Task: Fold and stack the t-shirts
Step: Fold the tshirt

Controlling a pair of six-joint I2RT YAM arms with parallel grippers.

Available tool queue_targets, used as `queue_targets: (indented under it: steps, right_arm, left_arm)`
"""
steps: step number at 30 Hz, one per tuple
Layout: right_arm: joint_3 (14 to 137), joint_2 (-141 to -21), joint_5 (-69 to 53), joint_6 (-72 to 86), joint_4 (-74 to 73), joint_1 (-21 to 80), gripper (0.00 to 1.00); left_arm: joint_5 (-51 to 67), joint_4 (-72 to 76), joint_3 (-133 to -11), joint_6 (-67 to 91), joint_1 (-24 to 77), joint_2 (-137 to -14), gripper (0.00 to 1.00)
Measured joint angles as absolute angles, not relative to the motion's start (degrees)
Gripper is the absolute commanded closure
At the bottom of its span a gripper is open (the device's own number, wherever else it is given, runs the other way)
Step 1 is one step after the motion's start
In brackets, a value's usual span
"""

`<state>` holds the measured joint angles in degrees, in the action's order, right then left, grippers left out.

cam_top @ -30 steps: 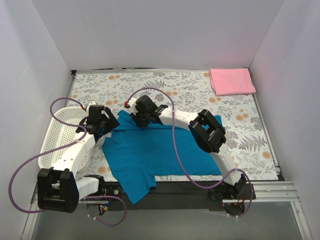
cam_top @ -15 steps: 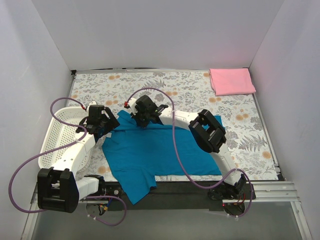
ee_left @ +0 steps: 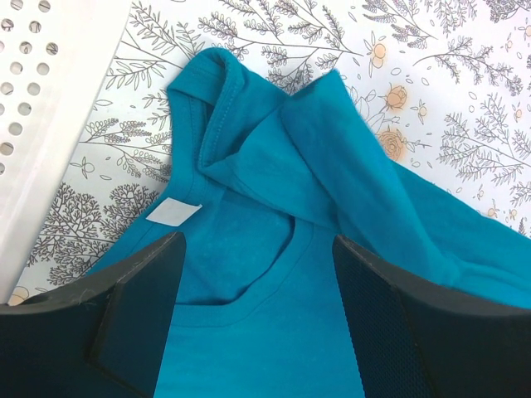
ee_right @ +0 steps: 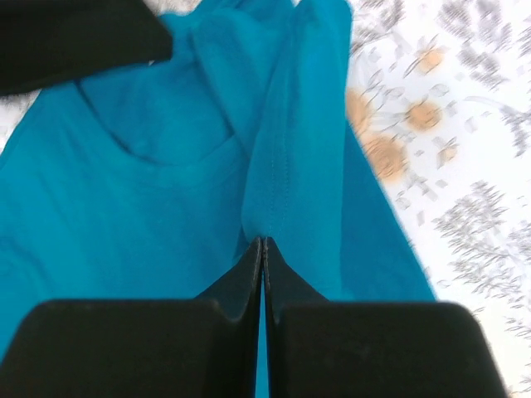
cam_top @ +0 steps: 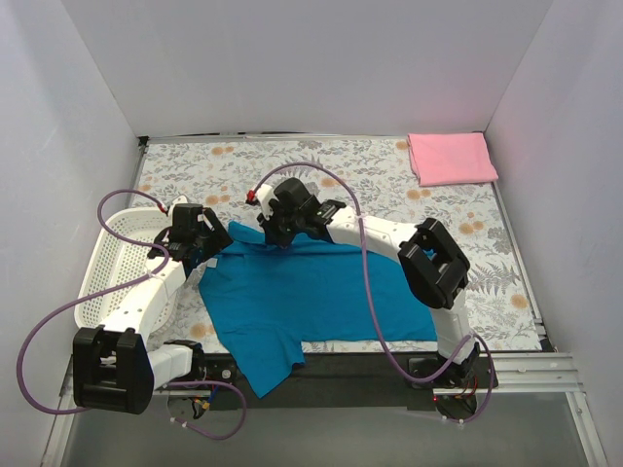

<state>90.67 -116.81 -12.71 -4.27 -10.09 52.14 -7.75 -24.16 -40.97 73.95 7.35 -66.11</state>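
The teal-blue t-shirt (cam_top: 302,297) lies spread on the flowered table, one sleeve hanging over the near edge. Its neck end is bunched at the upper left, with the white neck label (ee_left: 174,212) showing in the left wrist view. My right gripper (cam_top: 280,236) is shut on a fold of the teal-blue t-shirt (ee_right: 290,166) near the collar. My left gripper (cam_top: 200,255) is open and empty, its fingers either side of the neckline (ee_left: 257,307), just above the cloth. The light pink t-shirt (cam_top: 451,158) lies folded at the far right corner.
A white lattice basket (cam_top: 109,255) stands at the left edge, beside my left arm; its rim (ee_left: 50,124) shows in the left wrist view. White walls close in the table on three sides. The table's near edge is a dark rail (cam_top: 370,362).
My right gripper has moved a little away and to the right, pulling the pinched fold of the teal-blue t-shirt with it. My left gripper has stayed put.
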Motion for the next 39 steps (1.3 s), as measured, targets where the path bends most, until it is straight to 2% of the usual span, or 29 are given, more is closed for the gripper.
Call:
queue_targets:
  steps: [8, 17, 24, 25, 26, 28, 33, 39]
  right_arm:
    - [83.5, -115.2, -14.4, -3.4, -10.5, 54.1, 0.99]
    - [84.1, -115.6, -4.6, -1.4, -10.3, 53.2, 0.99]
    - [87.8, -117.1, -3.7, 1.0, -9.9, 47.8, 0.96]
    - [88.4, -117.7, -4.1, 1.1, -9.8, 47.1, 0.94]
    - [88.8, -118.3, -4.4, 1.1, -9.6, 46.7, 0.86]
    - [89.3, -119.6, -5.2, 1.0, -9.3, 46.3, 0.83]
    - [90.5, -122.9, -7.0, 1.1, -9.5, 46.2, 0.84]
    - [94.3, -125.9, -8.6, 1.3, -9.5, 45.4, 0.84]
  left_arm:
    - [-8.1, -23.9, -40.9, 74.0, 7.4, -65.9, 0.32]
    - [-6.4, -23.0, -41.1, 73.5, 7.4, -68.2, 0.32]
    - [-3.0, -22.2, -45.9, 72.9, 7.4, -76.5, 0.31]
    - [-2.5, -21.9, -47.0, 72.8, 7.4, -77.6, 0.31]
    - [-2.1, -21.7, -48.3, 72.7, 7.4, -79.1, 0.31]
    - [-1.5, -20.9, -50.7, 72.4, 7.4, -82.1, 0.32]
    - [0.7, -19.7, -55.7, 71.4, 7.4, -90.0, 0.36]
    - [2.5, -19.3, -57.9, 70.7, 7.4, -96.3, 0.36]
